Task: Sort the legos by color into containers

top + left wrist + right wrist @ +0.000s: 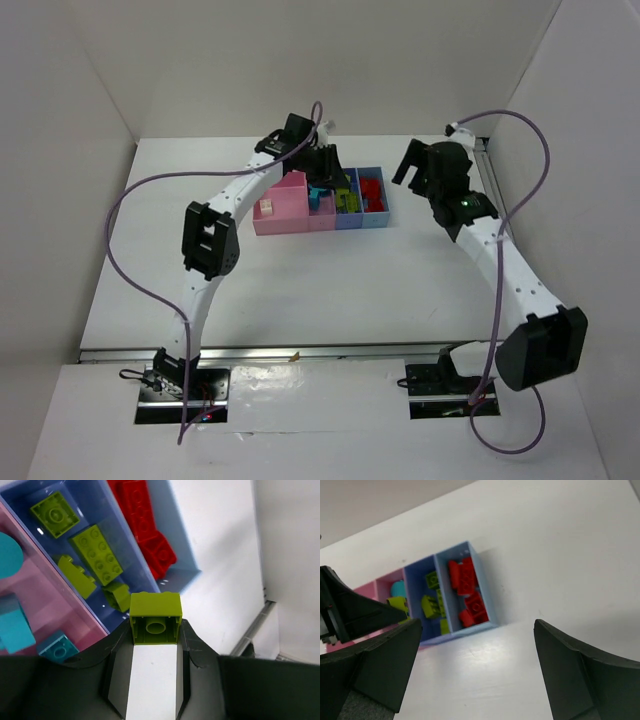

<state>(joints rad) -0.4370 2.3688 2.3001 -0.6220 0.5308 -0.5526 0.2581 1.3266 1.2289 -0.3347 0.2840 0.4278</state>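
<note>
My left gripper [155, 628] is shut on a yellow-green lego [155, 611] and holds it above the right half of the row of containers [300, 225]. Under it, one blue bin [131, 555] holds several yellow-green legos [97, 554], the end blue bin [181, 545] holds red legos [142, 515], and the narrow pink bin [60, 605] holds cyan legos [15, 625]. The wide pink bin [285, 195] holds beige legos [267, 207]. My right gripper [476, 630] is open and empty above bare table, right of the bins [485, 595]. From above, the left gripper [326, 178] hangs over the bins and the right gripper [412, 168] is beside them.
White walls enclose the table on the left, back and right. A metal rail [255, 625] runs along the table's right edge. Purple cables [130, 200] loop off both arms. Bare table [330, 290] lies between the bins and the arm bases.
</note>
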